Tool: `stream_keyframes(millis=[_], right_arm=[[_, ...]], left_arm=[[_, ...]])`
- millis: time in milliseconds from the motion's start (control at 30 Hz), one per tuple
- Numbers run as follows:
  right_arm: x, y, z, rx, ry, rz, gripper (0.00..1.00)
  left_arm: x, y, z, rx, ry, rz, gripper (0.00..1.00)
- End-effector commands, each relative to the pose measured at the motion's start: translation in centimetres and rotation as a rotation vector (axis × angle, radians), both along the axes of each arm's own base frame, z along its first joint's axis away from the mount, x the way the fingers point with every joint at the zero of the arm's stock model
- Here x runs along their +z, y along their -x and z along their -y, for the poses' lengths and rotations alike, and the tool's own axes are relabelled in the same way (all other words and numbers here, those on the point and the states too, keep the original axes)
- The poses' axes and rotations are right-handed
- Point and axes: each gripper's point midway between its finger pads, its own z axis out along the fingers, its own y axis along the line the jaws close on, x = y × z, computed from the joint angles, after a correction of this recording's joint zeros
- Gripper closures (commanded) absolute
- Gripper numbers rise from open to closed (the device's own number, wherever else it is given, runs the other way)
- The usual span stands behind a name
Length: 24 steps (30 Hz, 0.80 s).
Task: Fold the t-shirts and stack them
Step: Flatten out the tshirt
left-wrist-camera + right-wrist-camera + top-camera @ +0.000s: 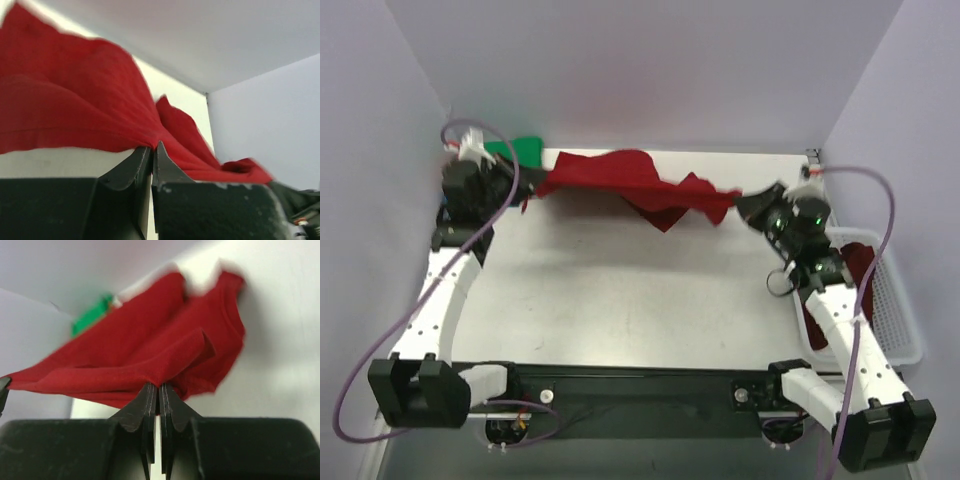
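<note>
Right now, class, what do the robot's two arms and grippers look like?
The left arm and right arm have white shells, black joints and black blocks at the base. The left gripper and right gripper are black wedges tapering to thin tips. A purple cable loops beside each arm; a red spot shows on the right wrist.

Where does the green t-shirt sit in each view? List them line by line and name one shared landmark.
Top external: green t-shirt at the far left corner of the table, beside the left end of the red t-shirt.
Left wrist: not in it.
Right wrist: small, at upper left, behind the red t-shirt.
Shared landmark: the red t-shirt, seen in all three views.
</note>
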Motion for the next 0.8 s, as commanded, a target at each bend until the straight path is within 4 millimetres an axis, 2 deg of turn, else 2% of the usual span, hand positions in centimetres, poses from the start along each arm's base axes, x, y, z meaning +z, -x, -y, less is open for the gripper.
stream_keyframes(millis=[0,33,67,100,133,167,200,233,267,300,367,467,500,533,567,633,667,700,733,767], right_arm=[[-12.0,2.3,2.5,-0.178,-0.11,-0.214,0.97],[-14.2,3.7,2.1,-0.176,-0.114,-0.264,0.94],[-16.6,4.9,1.8,-0.167,-0.112,-0.325,0.79],[-20.4,6.8,1.6,-0.149,-0.095,-0.405,0.7],[-22.0,8.2,1.6,-0.144,-0.088,-0.455,0.61],[-23.2,9.3,1.5,-0.139,-0.082,-0.487,0.51],[-25.1,10.6,1.6,-0.134,-0.069,-0.53,0.48],[-25.0,11.4,1.7,-0.13,-0.069,-0.525,0.46],[-25.5,12.2,1.9,-0.144,-0.058,-0.548,0.42],[-25.1,12.4,1.9,-0.141,-0.063,-0.524,0.41],[-24.4,12.2,2.1,-0.147,-0.04,-0.507,0.4],[-23.2,11.0,1.1,-0.1,0.019,-0.516,0.39],[-22.9,10.8,0.0,-0.063,0.033,-0.527,0.39],[-23.9,10.6,-0.8,-0.042,0.052,-0.577,0.39],[-23.0,9.9,-2.0,-0.018,0.051,-0.566,0.41],[-24.0,10.4,-5.0,0.037,0.128,-0.588,0.43],[-23.3,9.8,-5.9,0.035,0.143,-0.566,0.43],[-23.6,9.5,-6.5,0.009,0.159,-0.566,0.43],[-24.7,10.2,-8.2,0.043,0.199,-0.596,0.43],[-24.9,9.9,-9.0,0.041,0.204,-0.595,0.44]], left_arm=[[-11.6,2.0,-5.7,0.267,0.045,-0.198,0.95],[-13.3,3.1,-5.4,0.267,0.06,-0.224,0.92],[-15.1,4.1,-5.0,0.259,0.077,-0.258,0.85],[-15.8,5.4,-4.7,0.246,0.081,-0.266,0.73],[-18.6,6.9,-4.6,0.243,0.058,-0.327,0.62],[-19.4,8.5,-4.8,0.262,0.035,-0.354,0.49],[-20.4,9.5,-5.4,0.289,0.011,-0.382,0.45],[-21.6,10.6,-6.0,0.323,-0.015,-0.417,0.41],[-22.3,11.8,-7.6,0.407,-0.054,-0.448,0.38],[-22.7,12.3,-8.4,0.445,-0.08,-0.464,0.37],[-23.1,12.7,-10.1,0.528,-0.139,-0.512,0.36],[-22.9,12.1,-11.2,0.566,-0.206,-0.548,0.36],[-23.0,12.0,-11.5,0.578,-0.215,-0.56,0.36],[-23.0,11.8,-11.6,0.581,-0.227,-0.564,0.36],[-22.8,11.5,-11.8,0.585,-0.237,-0.566,0.36],[-22.7,11.3,-11.8,0.589,-0.237,-0.565,0.36],[-22.5,11.1,-11.7,0.583,-0.229,-0.552,0.36],[-22.5,10.9,-11.6,0.58,-0.226,-0.546,0.36],[-22.4,10.8,-11.5,0.575,-0.22,-0.539,0.36],[-22.2,10.6,-11.3,0.564,-0.209,-0.533,0.36]])
